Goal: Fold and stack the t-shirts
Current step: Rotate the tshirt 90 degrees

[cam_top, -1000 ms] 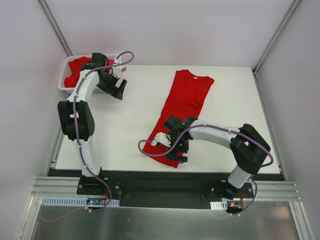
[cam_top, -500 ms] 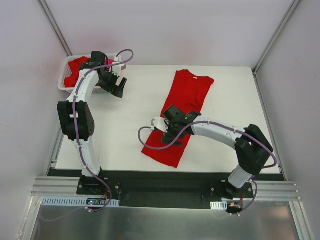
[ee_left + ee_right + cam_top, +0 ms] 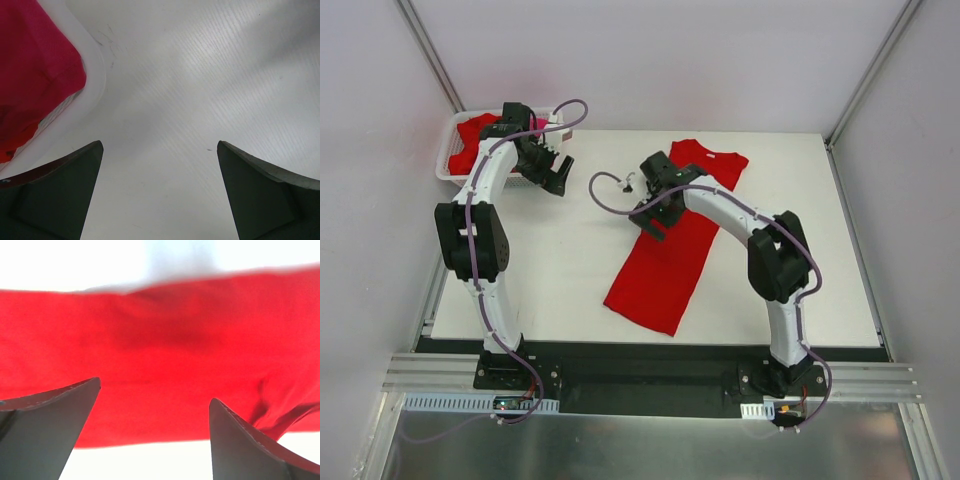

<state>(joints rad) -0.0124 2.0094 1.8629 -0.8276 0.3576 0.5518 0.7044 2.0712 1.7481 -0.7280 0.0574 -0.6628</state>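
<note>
At the far left the white basket [image 3: 444,160] is holding a heap of crumpled t-shirts [image 3: 475,135], bright red ones, with what looks like a pink t-shirt [image 3: 35,60] lying against its rim in the left wrist view, all waiting to be folded. Just right of the basket, the left gripper [image 3: 556,178] is hovering over the bare table [image 3: 560,270] with its jaws standing fully apart and nothing between them. Well to the right of the basket, a single red t-shirt [image 3: 665,275] is lying flat as a long narrow strip, apparently already folded lengthwise, its collar end pointing away from the arms and its hem end reaching toward them. The right gripper [image 3: 653,212] is hanging over the collar half of that strip, on the edge facing the basket, with its jaws spread wide and gripping nothing; its wrist view is showing red cloth and white table below. The cloth is looking light, thin and limp, not fragile, so it is likely going to sag and slide out of shape wherever it is lifted without support. Judging from this, the best hold is a pinch through all the layers at an end corner, so that the strip is doubling over itself crosswise rather than falling open
</note>
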